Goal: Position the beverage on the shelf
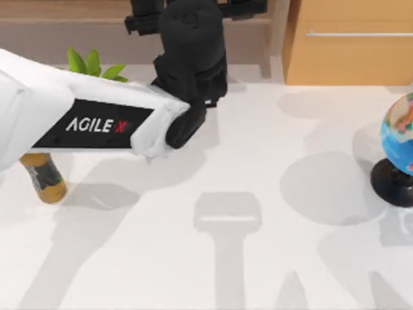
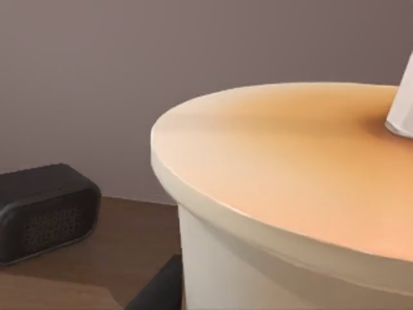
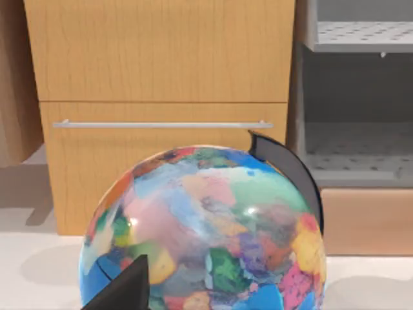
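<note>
The beverage [image 2: 284, 194] shows a peach-tan top, pale rim and white straw [image 2: 401, 106], close under the left gripper [image 1: 193, 29] at the shelf [image 1: 77, 19], far left; whether the jaws grip it cannot be told. A black speaker [image 2: 42, 210] sits on the shelf board.

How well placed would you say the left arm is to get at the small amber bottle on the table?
Probably not readily. The amber bottle lies partly beneath the left arm's white link, while the left gripper is far off at the shelf, right over the beverage. It would have to pull back first.
</note>
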Controlling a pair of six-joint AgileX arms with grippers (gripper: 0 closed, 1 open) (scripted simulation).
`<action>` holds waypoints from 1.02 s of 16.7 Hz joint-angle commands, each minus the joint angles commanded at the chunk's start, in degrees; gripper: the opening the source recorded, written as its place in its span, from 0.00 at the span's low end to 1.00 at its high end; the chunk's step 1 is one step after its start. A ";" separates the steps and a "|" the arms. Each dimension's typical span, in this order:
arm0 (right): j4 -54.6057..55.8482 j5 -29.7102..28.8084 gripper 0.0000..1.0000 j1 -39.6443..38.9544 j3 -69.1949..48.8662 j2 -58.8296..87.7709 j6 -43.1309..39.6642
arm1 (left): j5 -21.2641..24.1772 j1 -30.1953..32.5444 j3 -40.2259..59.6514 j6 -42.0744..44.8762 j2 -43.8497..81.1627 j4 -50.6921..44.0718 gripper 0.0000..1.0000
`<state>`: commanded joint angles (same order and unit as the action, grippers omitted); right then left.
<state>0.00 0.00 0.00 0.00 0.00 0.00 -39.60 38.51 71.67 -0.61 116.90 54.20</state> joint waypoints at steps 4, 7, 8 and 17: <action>0.00 0.00 1.00 0.00 0.00 0.00 0.00 | 5.13 -7.07 -0.89 -0.22 -5.21 -7.27 0.00; 0.00 0.00 1.00 0.00 0.00 0.00 0.00 | 9.28 -11.69 -0.71 -0.13 -7.85 -12.49 0.00; 0.00 0.00 1.00 0.00 0.00 0.00 0.00 | 10.72 -12.93 -0.36 -0.03 -8.51 -14.09 0.00; 0.00 0.00 1.00 0.00 0.00 0.00 0.00 | 20.70 -17.13 4.93 1.28 -10.29 -23.19 0.00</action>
<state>0.00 0.00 0.00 0.00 0.00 0.00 -18.90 21.38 76.59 0.67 106.61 31.01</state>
